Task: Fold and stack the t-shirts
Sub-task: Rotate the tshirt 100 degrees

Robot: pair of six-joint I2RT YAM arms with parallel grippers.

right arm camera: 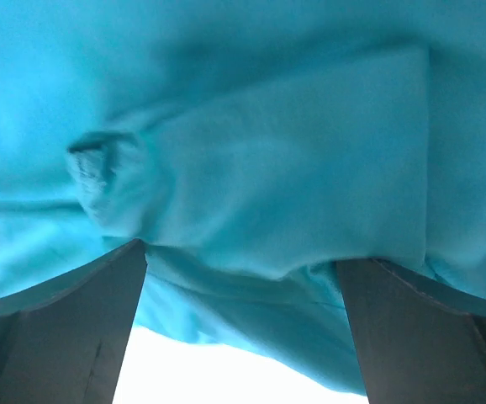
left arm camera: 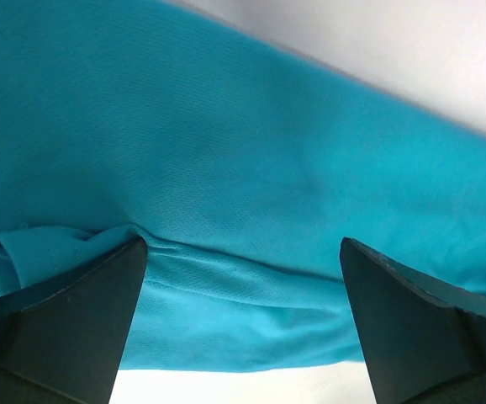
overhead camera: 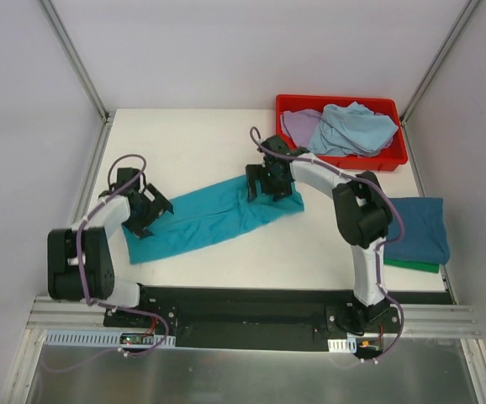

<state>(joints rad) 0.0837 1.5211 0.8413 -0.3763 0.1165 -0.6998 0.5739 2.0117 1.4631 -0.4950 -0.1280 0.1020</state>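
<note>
The teal t-shirt (overhead camera: 209,217) lies on the white table as a long band, running from lower left up to the right. My left gripper (overhead camera: 152,210) is over its left end. It stands open, and teal cloth (left arm camera: 226,151) spans the gap between its fingers (left arm camera: 83,311) without being pinched. Over the band's right end my right gripper (overhead camera: 261,183) is open too, low on rumpled teal folds (right arm camera: 293,168). A lavender t-shirt (overhead camera: 296,124) and a pale blue one (overhead camera: 352,126) lie crumpled in the tray. A folded dark blue t-shirt (overhead camera: 418,227) rests on a green one (overhead camera: 411,266) at the right edge.
The red plastic tray (overhead camera: 394,156) sits at the back right corner. White walls with metal frame posts close in the table on the left, back and right. Both arm bases stand on the black plate (overhead camera: 243,307) at the near edge.
</note>
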